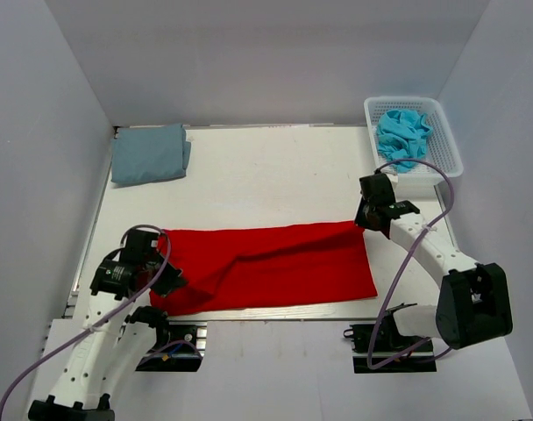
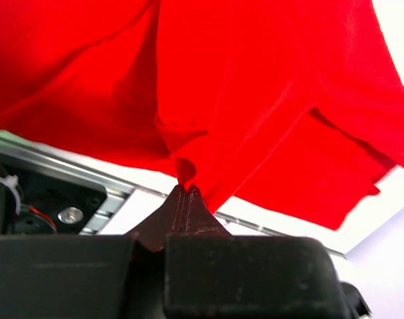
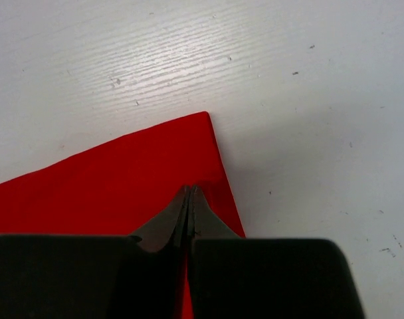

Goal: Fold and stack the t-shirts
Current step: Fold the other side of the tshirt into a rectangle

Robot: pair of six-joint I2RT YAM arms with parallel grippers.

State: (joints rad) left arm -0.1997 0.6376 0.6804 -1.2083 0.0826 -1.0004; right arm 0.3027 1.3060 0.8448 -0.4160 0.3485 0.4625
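The red shirt [image 1: 275, 267] lies left-to-right across the worktop [image 1: 266, 175] — left gripper [image 2: 187, 189] pinching its left end, right gripper [image 3: 190, 189] clamped on the far-right corner.

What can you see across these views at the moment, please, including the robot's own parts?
red t-shirt: one, bright red, spread across the near part of the table, partly folded over
grey-blue t-shirt: one, dull grey-blue, folded, far left corner of the table
turquoise t-shirt: one, turquoise, bunched inside the basket
basket: one, white plastic mesh, far right corner
table: one, white, under everything
left arm: one, white and black, near left
right arm: one, white and black, near right
left claw: one, black, shut on the red t-shirt's left end
right claw: one, black, shut on the red t-shirt's far right corner
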